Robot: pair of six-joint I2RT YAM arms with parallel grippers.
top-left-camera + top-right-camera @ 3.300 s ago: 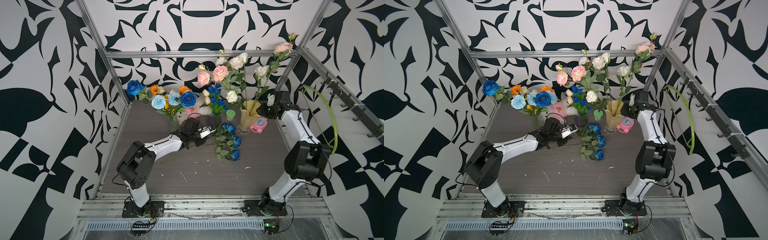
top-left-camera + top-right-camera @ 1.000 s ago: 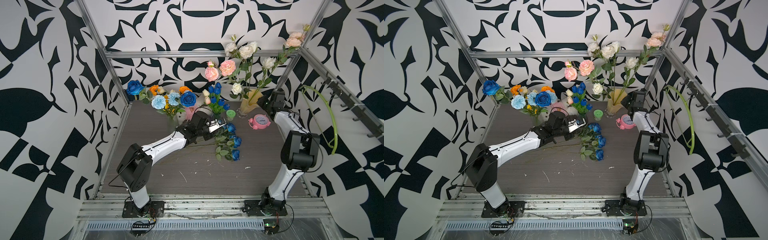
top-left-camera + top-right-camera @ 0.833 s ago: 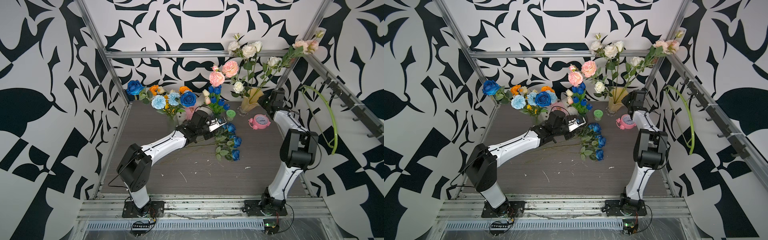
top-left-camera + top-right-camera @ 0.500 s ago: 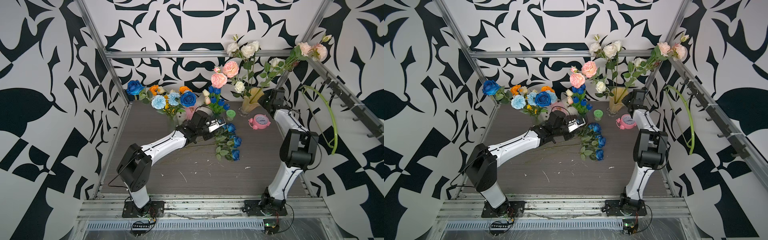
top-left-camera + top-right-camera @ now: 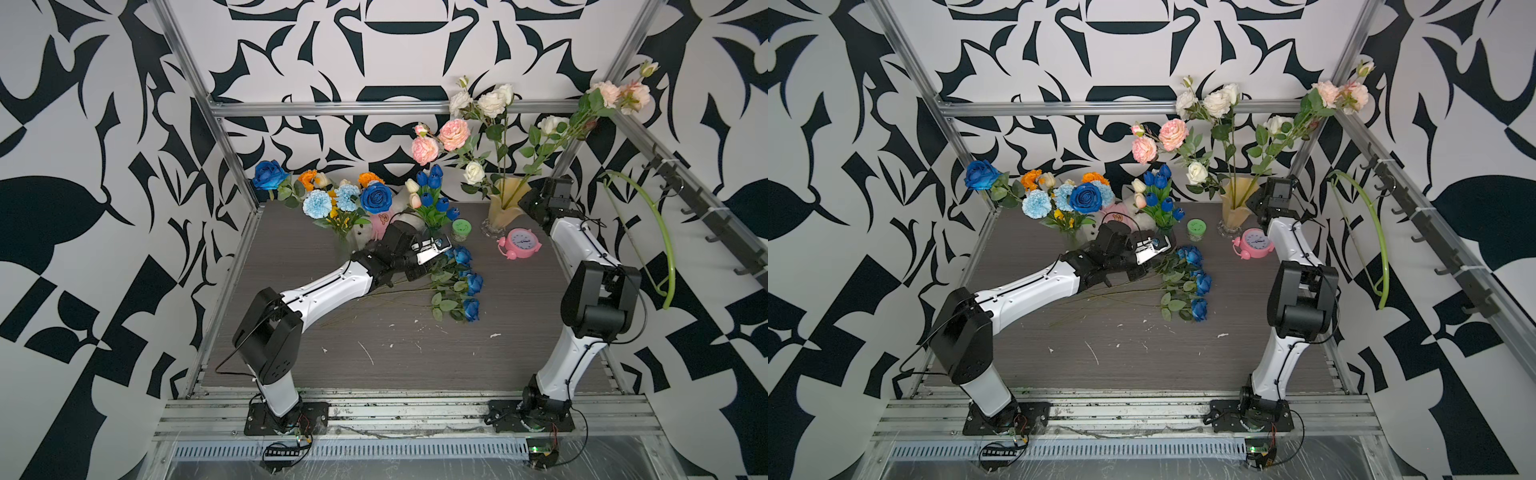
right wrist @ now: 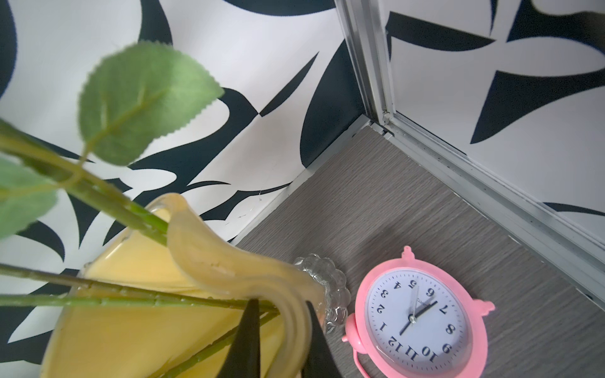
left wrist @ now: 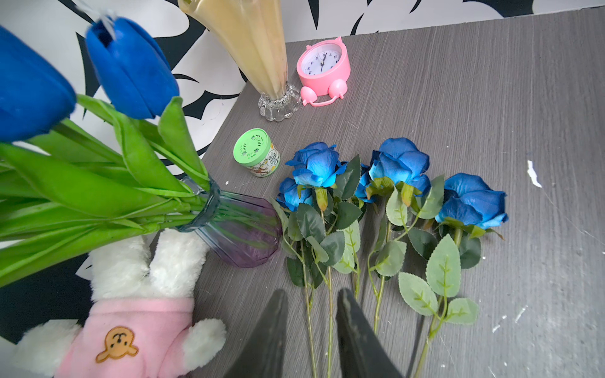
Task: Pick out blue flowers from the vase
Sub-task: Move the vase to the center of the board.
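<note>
Blue tulips point(image 5: 430, 185) stand far centre in the tinted glass vase point(image 7: 242, 235), and blue roses point(image 5: 471, 284) lie just near of it on the bench point(image 5: 415, 353). They look light, with springy stems and soft heads, so pinch a stem low, just above the rim. Left hand point(image 7: 311, 296) hovers with a narrow gap, gripping nothing. Right hand point(image 6: 283, 304) clamps the yellow vase point(image 6: 131, 294) by its rim.

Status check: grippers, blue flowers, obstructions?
Left gripper open, fingers hovering well above stems of blue roses on table. Right gripper shut on yellow vase rim. Blue tulips unpicked in glass vase, plush toy alongside.
</note>
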